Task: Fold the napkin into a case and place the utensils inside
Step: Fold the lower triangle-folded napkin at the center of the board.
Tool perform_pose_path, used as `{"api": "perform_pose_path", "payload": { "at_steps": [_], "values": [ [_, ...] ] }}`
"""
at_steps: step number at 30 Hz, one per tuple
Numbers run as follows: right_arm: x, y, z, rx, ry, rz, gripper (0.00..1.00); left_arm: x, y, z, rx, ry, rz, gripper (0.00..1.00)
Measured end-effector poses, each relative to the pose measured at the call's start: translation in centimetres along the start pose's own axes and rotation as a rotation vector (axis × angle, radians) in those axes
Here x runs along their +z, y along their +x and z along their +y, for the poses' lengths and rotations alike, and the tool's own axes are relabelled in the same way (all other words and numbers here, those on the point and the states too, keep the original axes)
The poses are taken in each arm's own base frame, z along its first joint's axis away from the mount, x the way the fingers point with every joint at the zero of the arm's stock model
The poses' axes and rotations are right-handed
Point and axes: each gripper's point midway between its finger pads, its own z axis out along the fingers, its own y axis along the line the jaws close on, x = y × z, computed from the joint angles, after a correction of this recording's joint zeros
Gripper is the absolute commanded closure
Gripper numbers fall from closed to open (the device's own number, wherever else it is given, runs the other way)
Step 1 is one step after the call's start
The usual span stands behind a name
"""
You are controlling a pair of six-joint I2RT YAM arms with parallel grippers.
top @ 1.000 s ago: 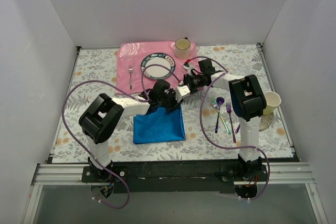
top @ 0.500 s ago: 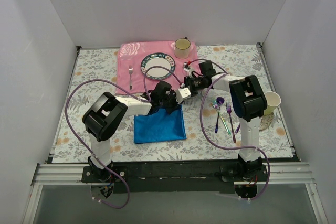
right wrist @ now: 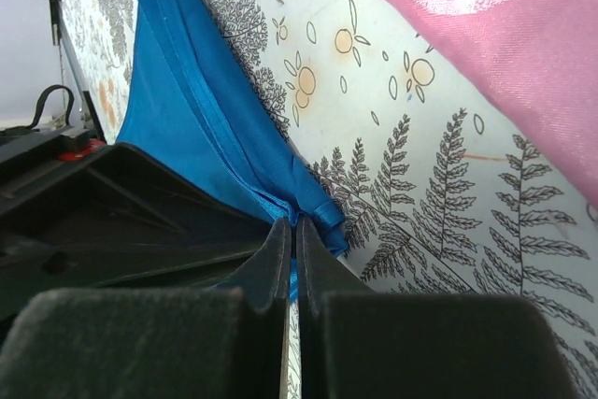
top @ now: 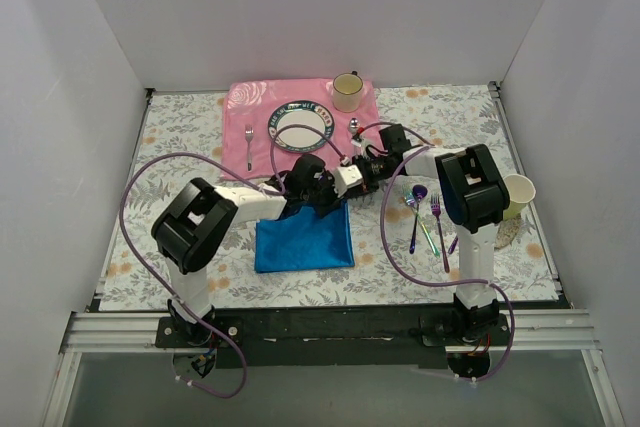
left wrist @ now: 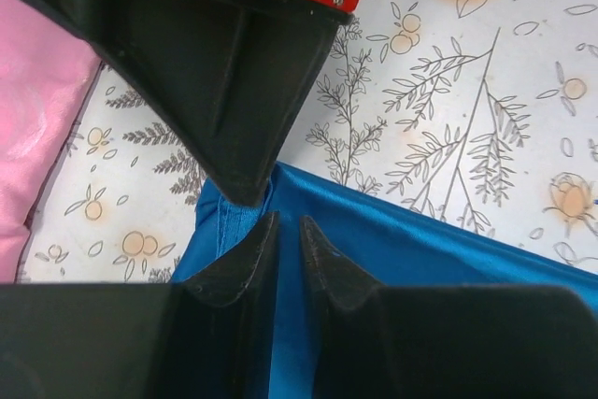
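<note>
R gripper (right wrist: 292, 222) was pinched shut on far corner of napkin (top: 303, 240). L gripper (left wrist: 288, 226) nearly closed, thin gap at same edge, couldn't tell if gripping. Cutlery (top: 414, 225) lay apart to right.

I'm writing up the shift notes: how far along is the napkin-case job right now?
Done: the blue napkin lies on the table as a flat, layered rectangle. In hand: the right gripper is pinched shut on its far corner, and the left gripper is nearly closed over the edge beside it. Left: no narrow case yet, and the iridescent utensils lie off to the right, none inside.
</note>
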Motion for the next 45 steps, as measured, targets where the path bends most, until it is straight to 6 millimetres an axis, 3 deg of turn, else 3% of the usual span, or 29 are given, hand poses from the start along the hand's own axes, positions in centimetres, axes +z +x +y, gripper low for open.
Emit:
{"api": "perform_pose_path", "payload": {
  "at_steps": [5, 10, 14, 20, 24, 36, 45],
  "values": [
    [0.1, 0.0, -0.1, 0.004, -0.007, 0.007, 0.99, -2.1, -1.6, -0.6, -0.043, 0.010, 0.002, 0.85],
    [0.1, 0.0, -0.1, 0.000, -0.006, 0.010, 0.99, -6.6, -3.3, -2.3, -0.040, 0.045, -0.015, 0.85],
    [0.1, -0.1, 0.0, -0.001, -0.007, 0.011, 0.99, -9.0, -1.5, -4.1, -0.043, 0.077, 0.026, 0.86],
    [0.2, 0.0, 0.2, -0.013, -0.006, 0.021, 0.99, -9.4, 5.5, -6.6, -0.103, 0.137, 0.209, 0.90],
    [0.3, 0.1, 0.4, -0.030, 0.000, 0.029, 0.99, -9.1, 7.6, -7.1, -0.131, 0.144, 0.278, 0.93],
    [0.0, 0.9, 3.5, -0.120, -0.008, 0.070, 0.99, -8.9, 7.5, -6.8, -0.165, 0.120, 0.281, 0.96],
    [-0.3, 3.6, 2.6, -0.117, 0.012, 0.129, 0.99, -8.7, 7.4, -6.7, -0.178, 0.113, 0.274, 0.97]
  ]
}}
